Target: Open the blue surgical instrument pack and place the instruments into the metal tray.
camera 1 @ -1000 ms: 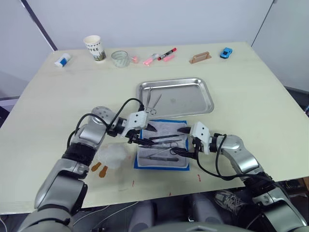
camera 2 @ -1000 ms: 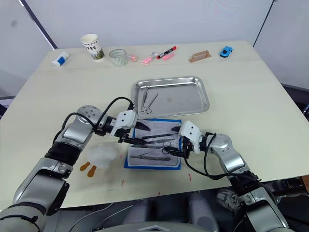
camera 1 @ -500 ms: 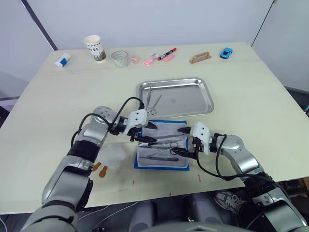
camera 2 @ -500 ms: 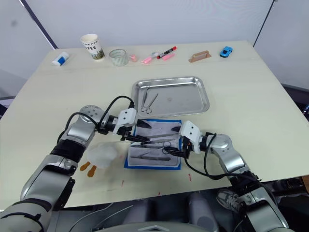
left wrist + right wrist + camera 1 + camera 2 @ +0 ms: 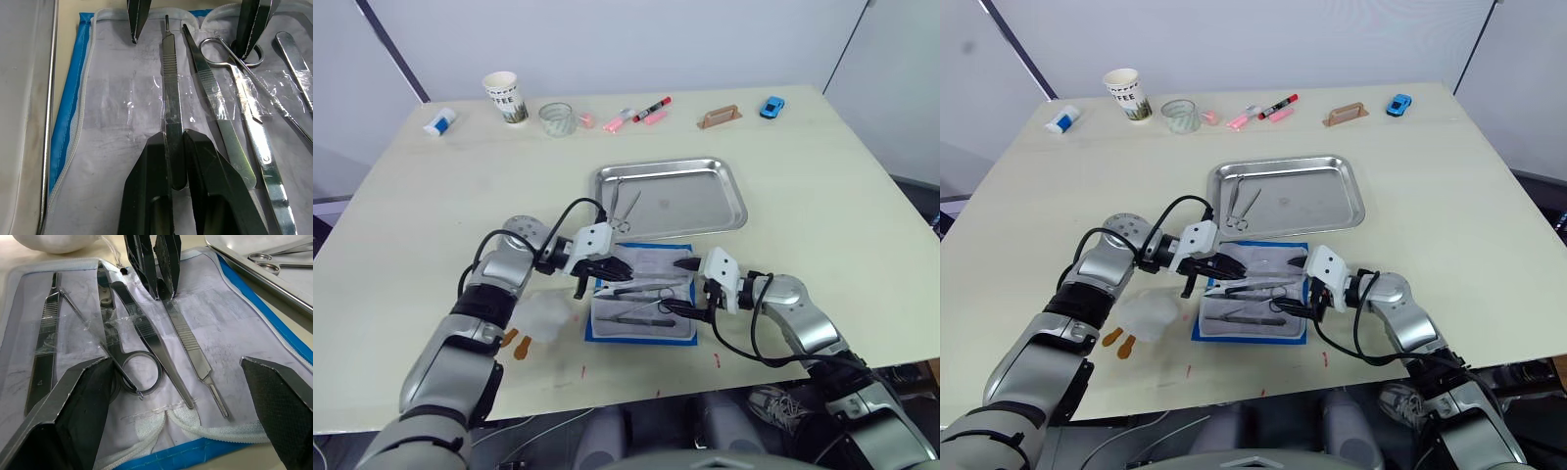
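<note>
The blue surgical instrument pack (image 5: 641,302) lay open on the tabletop (image 5: 822,186), just before the metal tray (image 5: 671,199), which held one pair of scissors (image 5: 625,207). The left claw (image 5: 175,147) pinched a slim scalpel handle (image 5: 170,88) — extraction step. The right claw (image 5: 176,377) was spread wide over the lining. Next, judging by this: slide it free of the clear strap — then lift trayward.

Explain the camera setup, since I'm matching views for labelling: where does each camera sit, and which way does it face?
Head eye views: on the head, looking down over both arms at the shiny steel tray and open bright-blue pouch.
Left wrist view: along the left gripper, shut on a flat silvery handle.
Right wrist view: along the open right gripper, facing the pouch.
Shared: both wrist views show the ring-handled scissors, the handle and the opposite gripper.
</note>
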